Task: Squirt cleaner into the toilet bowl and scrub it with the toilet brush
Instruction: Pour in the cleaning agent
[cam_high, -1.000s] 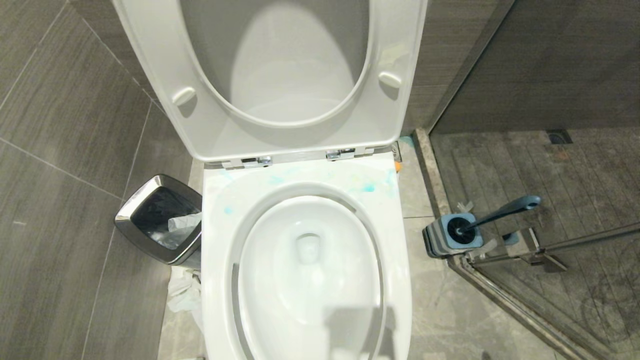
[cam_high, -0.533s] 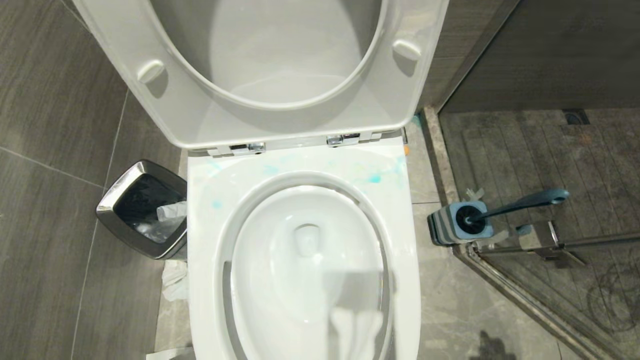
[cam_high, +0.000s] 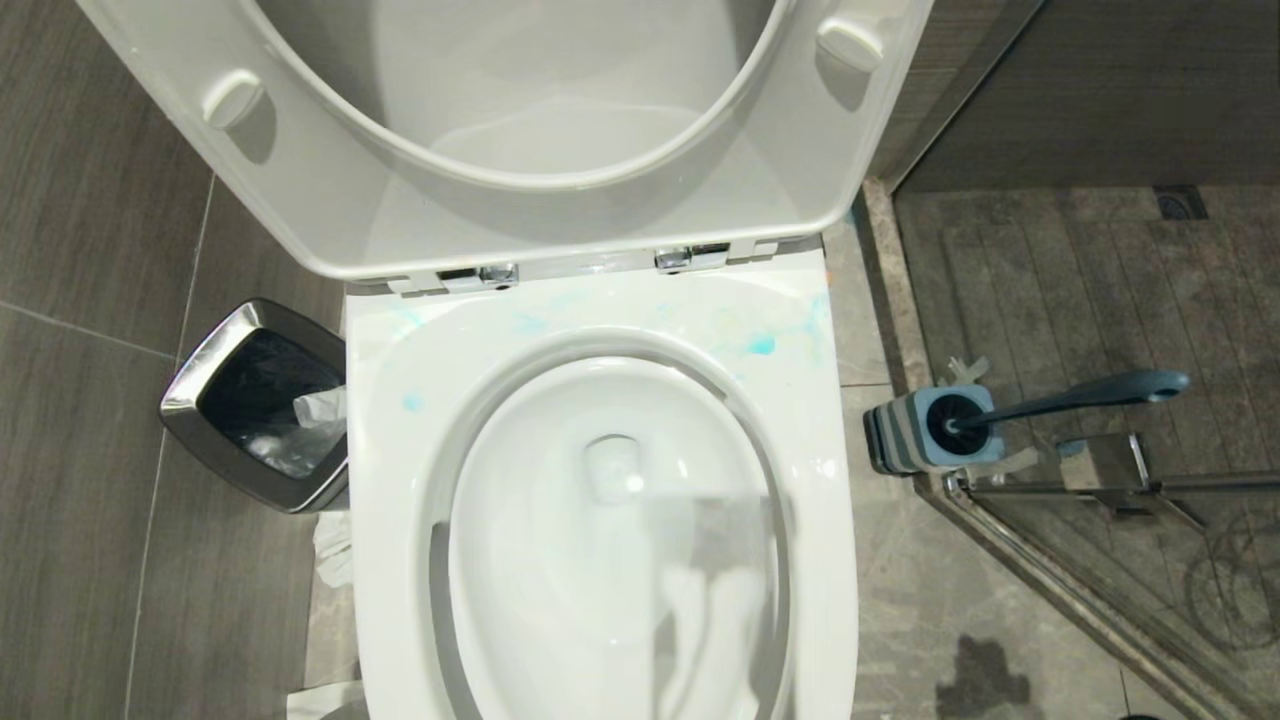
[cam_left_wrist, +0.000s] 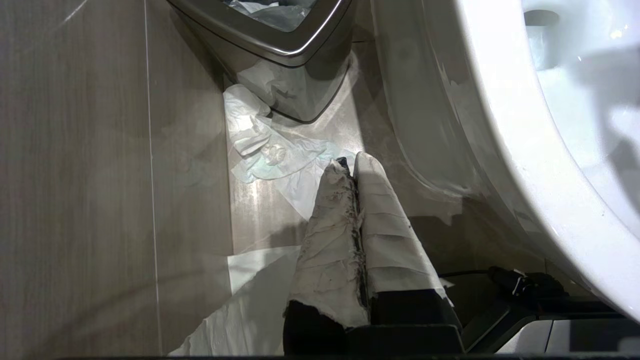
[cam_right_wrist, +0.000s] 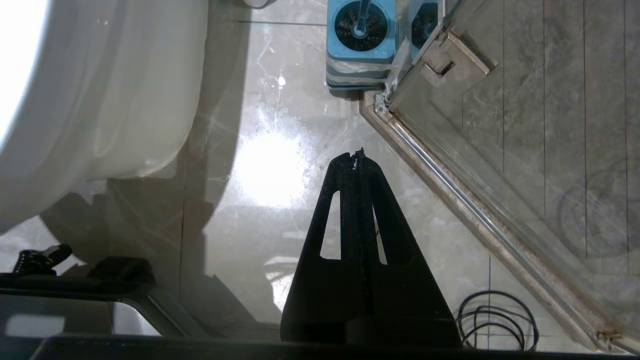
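both grippers, left (cam_left_wrist: 350, 167) and right (cam_right_wrist: 356, 157), hung pressed together, empty; the brush (cam_high: 1060, 400) stood at three o'clock of the bowl (cam_high: 600, 520).

Tiled bathroom: toilet bowl (cam_high: 600, 520), toilet brush (cam_high: 1060, 405), steel-rimmed bin (cam_high: 250, 400), glass shower door (cam_high: 1150, 480).

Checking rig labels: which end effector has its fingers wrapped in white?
The left end effector, shut above the tissue-littered floor beside the bin; the right end effector is bare black.
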